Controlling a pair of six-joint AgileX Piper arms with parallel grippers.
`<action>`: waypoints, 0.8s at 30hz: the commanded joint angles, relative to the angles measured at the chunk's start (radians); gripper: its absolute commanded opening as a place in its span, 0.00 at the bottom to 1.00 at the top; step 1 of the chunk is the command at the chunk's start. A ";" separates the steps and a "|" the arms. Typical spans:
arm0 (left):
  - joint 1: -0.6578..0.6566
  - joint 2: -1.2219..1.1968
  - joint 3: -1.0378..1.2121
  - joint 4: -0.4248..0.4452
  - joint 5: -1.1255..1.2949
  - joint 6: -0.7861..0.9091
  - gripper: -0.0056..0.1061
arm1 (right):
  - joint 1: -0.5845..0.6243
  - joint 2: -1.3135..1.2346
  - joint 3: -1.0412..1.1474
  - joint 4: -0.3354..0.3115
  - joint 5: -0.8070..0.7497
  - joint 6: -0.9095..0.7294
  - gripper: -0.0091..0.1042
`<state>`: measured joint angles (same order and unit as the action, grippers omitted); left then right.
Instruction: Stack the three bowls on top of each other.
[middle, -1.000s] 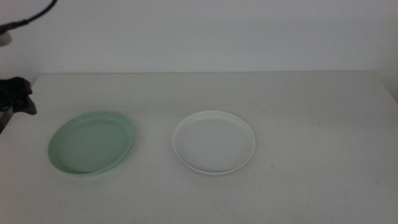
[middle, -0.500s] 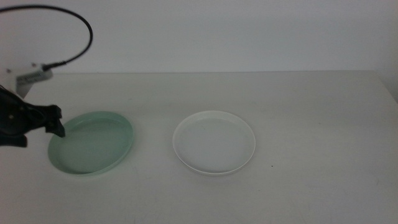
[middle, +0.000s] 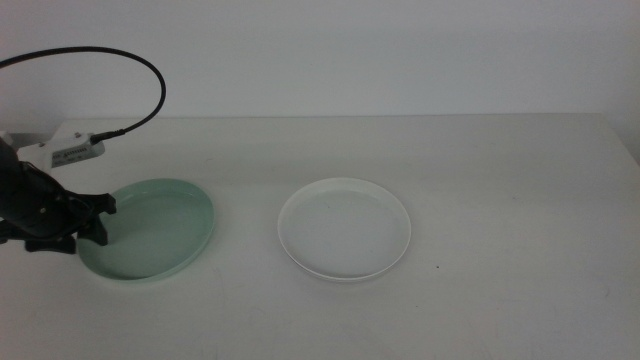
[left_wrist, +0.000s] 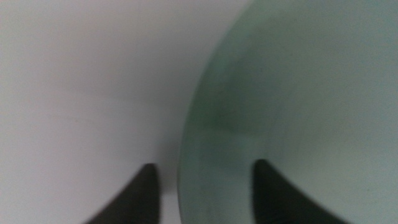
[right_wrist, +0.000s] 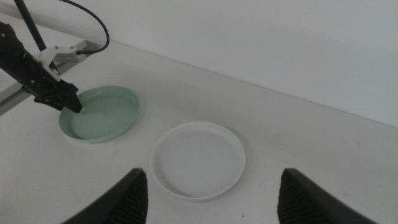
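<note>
Mint bowl (middle: 148, 228) sits at the table's nine o'clock, white bowl (middle: 344, 228) at centre. The left gripper (middle: 88, 220) has just arrived, jaws apart astride its rim; grasp looks imminent. Right gripper (right_wrist: 208, 193) waits, spread.

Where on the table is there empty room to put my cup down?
Bare table lies right of the white bowl, behind both bowls, and between it and the green bowl. It is crowded at the green bowl's outer rim, where the left gripper straddles it.
</note>
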<state>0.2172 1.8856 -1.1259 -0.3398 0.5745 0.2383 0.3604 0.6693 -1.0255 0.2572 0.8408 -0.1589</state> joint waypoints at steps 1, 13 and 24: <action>0.003 -0.040 -0.028 -0.021 -0.026 -0.003 0.34 | -0.008 0.001 -0.023 -0.001 -0.074 -0.008 0.55; 0.000 -0.190 -0.029 -0.044 0.033 -0.005 0.05 | -0.008 0.001 -0.023 -0.001 -0.074 -0.008 0.55; -0.197 -0.346 -0.133 -0.113 0.166 -0.041 0.05 | -0.008 0.001 -0.023 -0.001 -0.074 -0.008 0.55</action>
<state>0.0569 1.5715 -1.2112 -0.4087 0.7484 0.2228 0.3604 0.6693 -1.0255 0.2544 0.8408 -0.1589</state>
